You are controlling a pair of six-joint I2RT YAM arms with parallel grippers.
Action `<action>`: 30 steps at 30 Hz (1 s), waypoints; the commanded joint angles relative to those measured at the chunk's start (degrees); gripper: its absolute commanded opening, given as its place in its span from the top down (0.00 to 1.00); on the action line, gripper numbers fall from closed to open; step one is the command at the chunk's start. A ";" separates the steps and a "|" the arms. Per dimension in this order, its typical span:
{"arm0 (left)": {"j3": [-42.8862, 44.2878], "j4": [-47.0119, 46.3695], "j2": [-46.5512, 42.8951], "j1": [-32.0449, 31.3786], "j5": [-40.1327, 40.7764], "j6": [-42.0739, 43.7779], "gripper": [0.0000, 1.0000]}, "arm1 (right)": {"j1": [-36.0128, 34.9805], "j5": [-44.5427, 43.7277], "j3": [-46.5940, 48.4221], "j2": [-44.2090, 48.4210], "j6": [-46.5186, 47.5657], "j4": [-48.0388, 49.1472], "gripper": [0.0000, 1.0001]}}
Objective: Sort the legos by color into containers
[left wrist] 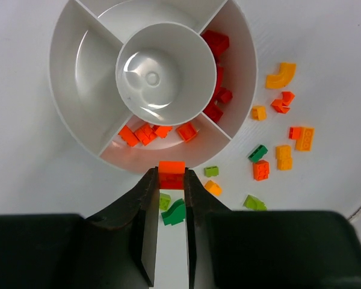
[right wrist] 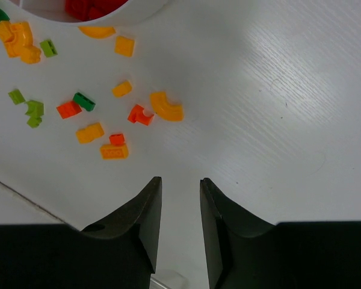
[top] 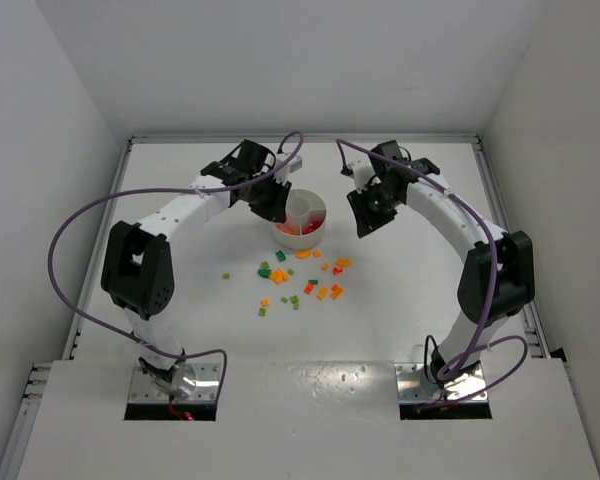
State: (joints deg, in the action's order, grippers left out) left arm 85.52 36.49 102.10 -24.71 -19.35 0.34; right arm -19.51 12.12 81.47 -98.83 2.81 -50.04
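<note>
Currently catalogued: left claw [left wrist: 171,180], jaws nearly closed, pinching one orange brick [left wrist: 171,168] between the tips, poised at the near rim of the white dish [left wrist: 63,120]. Near wedge [left wrist: 168,150]: several orange bricks, lying against the central cup [left wrist: 165,72]. Right-hand wedge [left wrist: 243,66]: red bricks. Remaining wedges: no bricks visible. Right claw [right wrist: 180,186]: jaws a little apart, holding nothing, hanging above the table [right wrist: 277,90] beside the dish. Loose legos [left wrist: 260,170]: orange, red and green, scattered on the table just beside the dish. Step in hand, by judgement: release of the held brick among its like. Handling notes: advance the left claw past the rim until the brick sits fully over the near wedge's floor; stay low so it cannot bounce out; keep off the divider toward the reds; part the jaws only slightly; avoid nudging the dish wall.
</note>
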 commanded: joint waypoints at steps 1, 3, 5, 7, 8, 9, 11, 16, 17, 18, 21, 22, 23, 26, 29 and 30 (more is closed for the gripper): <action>2.38 -0.98 0.98 -0.16 -1.12 -0.78 0.77 | 0.35 1.77 1.50 1.97 1.06 -0.06 0.67; 2.38 -0.98 0.99 -0.16 -1.12 -0.78 0.76 | 0.35 1.77 1.50 1.97 1.06 -0.06 0.67; 2.90 -0.98 1.61 -0.16 -1.12 -0.78 0.71 | 0.35 2.29 1.50 2.50 1.06 -0.06 0.67; 2.90 -0.98 1.61 -0.16 -1.12 -0.78 0.66 | -0.17 2.82 0.88 3.55 1.59 -0.06 0.67; 2.90 -0.98 2.13 -0.16 -1.12 -0.78 0.64 | -0.18 2.82 0.27 3.55 2.19 0.47 0.67; 2.90 -0.98 2.13 -0.16 -1.12 -0.78 0.60 | -0.70 2.82 -0.52 4.25 2.20 0.47 0.67; 2.90 -0.98 2.13 -0.16 -0.60 -0.78 0.56 | -0.71 4.05 -1.31 4.95 2.73 1.00 0.67; 2.90 -1.51 2.13 -0.16 0.11 -0.78 0.49 | -0.71 4.05 -2.37 5.49 3.26 1.53 0.67; 2.90 -1.51 2.13 -0.16 0.11 -0.78 0.47 | -0.71 4.05 -2.98 5.49 3.26 1.53 0.67; 2.90 -1.51 2.13 -0.16 0.11 -0.78 0.47 | -0.71 4.05 -2.99 5.49 3.26 1.53 0.67; 2.90 -1.51 2.13 -0.16 0.63 -1.31 0.47 | -0.71 4.05 -2.99 5.49 3.26 1.53 0.67; 3.42 -1.51 2.13 -0.16 0.63 -1.31 0.47 | -0.71 4.05 -2.99 5.49 3.26 1.53 0.67; 3.43 -2.03 2.13 -0.16 0.63 -1.31 0.47 | -0.71 4.05 -2.99 5.49 3.26 1.53 0.67; 3.43 -2.74 2.13 -0.16 0.63 -1.31 0.63 | -0.71 3.52 -2.99 5.49 3.26 1.53 0.67; 3.43 -2.74 2.75 -0.16 0.63 -1.83 0.61 | -0.71 3.52 -2.99 5.49 3.26 1.53 0.67; 3.95 -2.74 2.75 -0.16 0.63 -1.83 0.56 | -0.71 3.52 -2.99 5.49 3.26 1.53 0.67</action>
State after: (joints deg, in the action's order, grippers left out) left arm 86.72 35.29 104.20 -24.71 -18.63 -0.58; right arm -20.01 15.07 78.56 -95.09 5.41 -49.60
